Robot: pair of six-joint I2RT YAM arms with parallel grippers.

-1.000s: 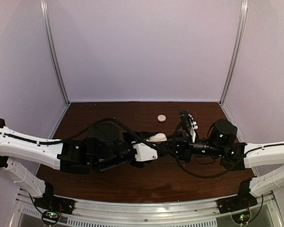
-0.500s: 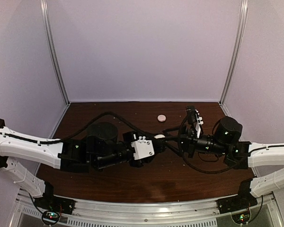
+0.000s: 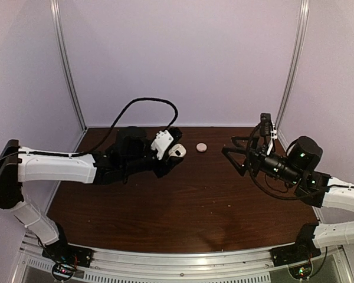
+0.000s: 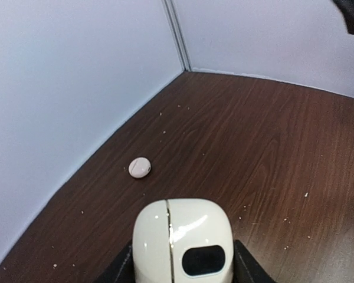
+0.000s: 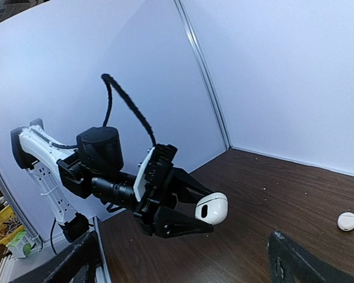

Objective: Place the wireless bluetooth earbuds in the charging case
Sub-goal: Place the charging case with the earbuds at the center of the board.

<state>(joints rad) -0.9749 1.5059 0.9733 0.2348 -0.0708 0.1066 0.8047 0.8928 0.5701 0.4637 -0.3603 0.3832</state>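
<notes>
1. The left claw (image 4: 183, 266) is clenched on the charging case (image 4: 182, 233). One black finger (image 4: 121, 268) presses on each side of it.
2. The charging case is white and glossy, with rounded corners. A thin seam line runs down it and the lid looks closed. A dark oval patch shows on its near face in the left wrist view.
3. In the right wrist view, the case is lifted above the tabletop (image 3: 177, 200), not resting on it.
4. The right claw (image 3: 232, 161) is released. Its two fingers (image 5: 295, 259) stand wide apart and nothing is between them.
5. The right claw points toward the left one, and the two are well apart.
6. A small round disc (image 3: 201, 147) lies flat on the tabletop near the back wall. It is between the two claws, nearer to the left claw, and touches neither.
7. The left arm (image 3: 59, 168) reaches from the left side toward the back of the dark wooden tabletop. A black cable (image 3: 147, 103) loops above it.
8. The right arm (image 3: 342, 194) comes in from the right side.
</notes>
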